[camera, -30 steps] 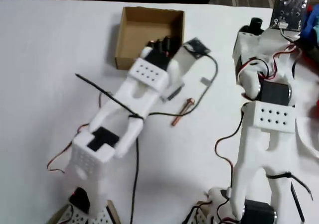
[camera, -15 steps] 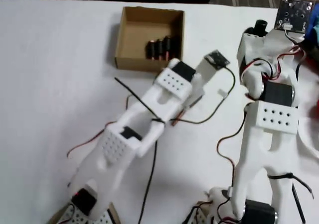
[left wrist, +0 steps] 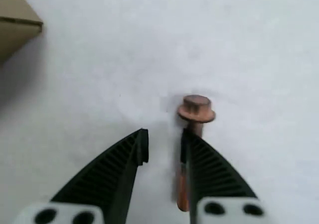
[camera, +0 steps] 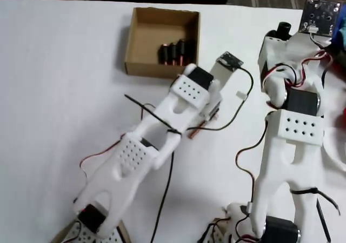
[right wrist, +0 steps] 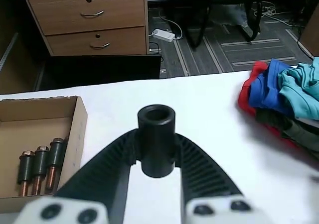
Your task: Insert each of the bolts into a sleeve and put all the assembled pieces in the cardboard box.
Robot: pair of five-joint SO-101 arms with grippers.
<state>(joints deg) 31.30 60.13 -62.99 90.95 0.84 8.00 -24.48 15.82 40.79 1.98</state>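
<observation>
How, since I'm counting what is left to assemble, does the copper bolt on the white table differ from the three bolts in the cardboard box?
The copper bolt is bare; the three boxed bolts each wear a black sleeve. The bare bolt lies alone on the white table, beside a finger of the open left gripper; the boxed bolts lie side by side in the cardboard box. All share the copper colour.

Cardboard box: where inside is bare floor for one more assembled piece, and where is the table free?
Inside the cardboard box, the floor between its left wall and the three assembled pieces is bare. The table left of the box is free. Crowded: between the box and the right arm, where the left pincer hangs at the bolt.
</observation>
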